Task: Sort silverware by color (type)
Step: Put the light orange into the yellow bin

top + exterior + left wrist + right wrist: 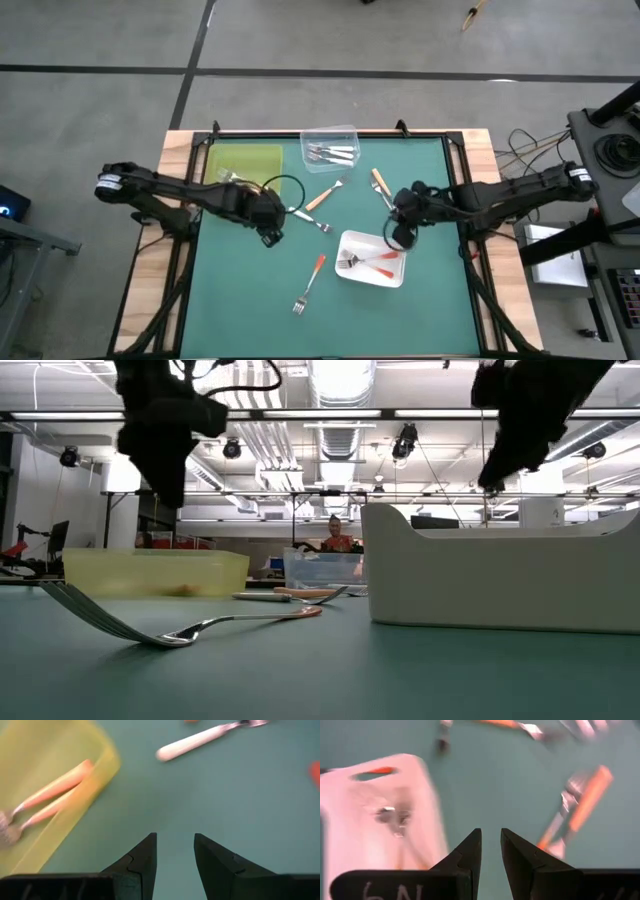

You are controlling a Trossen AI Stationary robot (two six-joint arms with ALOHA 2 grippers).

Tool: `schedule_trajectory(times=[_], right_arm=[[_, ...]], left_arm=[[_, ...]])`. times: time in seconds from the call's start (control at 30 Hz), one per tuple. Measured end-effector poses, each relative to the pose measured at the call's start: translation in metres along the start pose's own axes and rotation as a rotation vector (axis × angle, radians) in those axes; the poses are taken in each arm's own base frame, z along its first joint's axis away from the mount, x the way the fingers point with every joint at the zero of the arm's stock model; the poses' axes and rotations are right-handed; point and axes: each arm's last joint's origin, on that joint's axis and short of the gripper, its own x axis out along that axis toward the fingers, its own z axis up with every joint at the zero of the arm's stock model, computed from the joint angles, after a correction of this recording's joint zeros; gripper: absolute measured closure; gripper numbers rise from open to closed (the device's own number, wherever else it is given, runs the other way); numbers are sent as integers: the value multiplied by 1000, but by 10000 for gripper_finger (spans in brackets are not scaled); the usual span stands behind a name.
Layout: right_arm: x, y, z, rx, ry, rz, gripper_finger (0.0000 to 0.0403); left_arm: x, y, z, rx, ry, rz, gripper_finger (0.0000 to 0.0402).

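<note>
Silverware lies in trays and loose on the green mat. The yellow tray (240, 162) holds two tan-handled forks (50, 795). White-handled forks lie in the clear tray (330, 146), red-orange ones in the white tray (372, 258). Loose on the mat are a white-handled fork (197, 741), two tan forks (325, 195) (380, 186) and two red-orange forks (309, 281). My left gripper (175, 851) hovers open over bare mat beside the yellow tray's near corner. My right gripper (491, 845) hangs with fingers slightly apart and empty, between the white tray (375, 820) and an orange-handled fork (580, 805).
The three trays stand at the far left, far centre and near right of the mat. Wooden table edges (180, 150) frame the mat. In the low view a red-orange fork (170, 628) lies in the foreground, the white tray's wall (500, 575) to its right.
</note>
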Motion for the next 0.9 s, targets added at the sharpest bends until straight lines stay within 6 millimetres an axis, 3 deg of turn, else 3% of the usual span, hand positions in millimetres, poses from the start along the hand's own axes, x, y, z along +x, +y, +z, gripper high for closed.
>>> schedule_trajectory(times=[0.2,0.33,0.63,0.9], right_arm=[[-24,18,1,-222,-165,151,339],[-41,22,5,-337,-309,219,339],[-56,12,-7,-554,-600,377,339],[-58,-6,-30,-570,-732,395,339]], left_arm=[[0,2,-2,-94,5,35,290],[0,3,1,-139,-84,90,290],[1,9,7,-399,-192,153,290],[1,12,9,-492,-220,168,290]])
